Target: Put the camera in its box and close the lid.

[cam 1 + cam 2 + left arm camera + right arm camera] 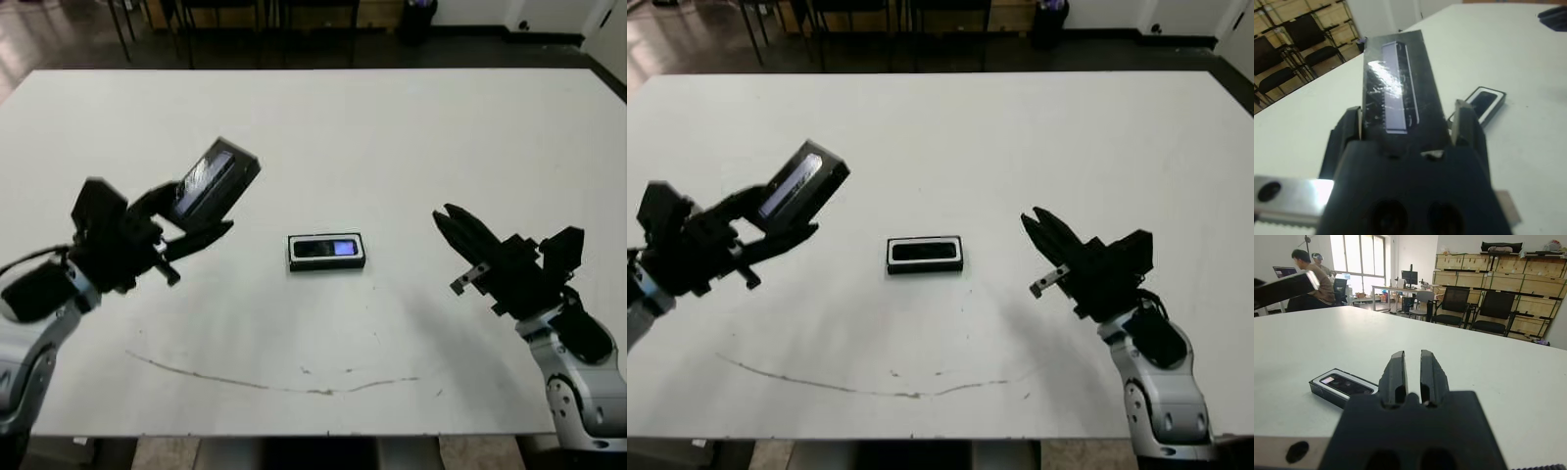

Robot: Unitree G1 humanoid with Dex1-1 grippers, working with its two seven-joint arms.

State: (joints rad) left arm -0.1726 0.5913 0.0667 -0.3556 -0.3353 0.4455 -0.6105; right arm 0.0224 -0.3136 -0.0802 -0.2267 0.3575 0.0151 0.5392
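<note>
Lid (210,182) sat clamped between the left gripper's (201,223) fingers, raised and tilted above the table (411,137); the left wrist view showed its glossy strip. Right gripper (453,227) hovered with fingers pressed together, grasping nothing. Mid-table, nearer the front edge, the box (326,252) held the camera (326,248), its blue screen lit.

Black lid (214,180) with bluish-grey strip, white-lined black box (326,252), white table (411,137).
</note>
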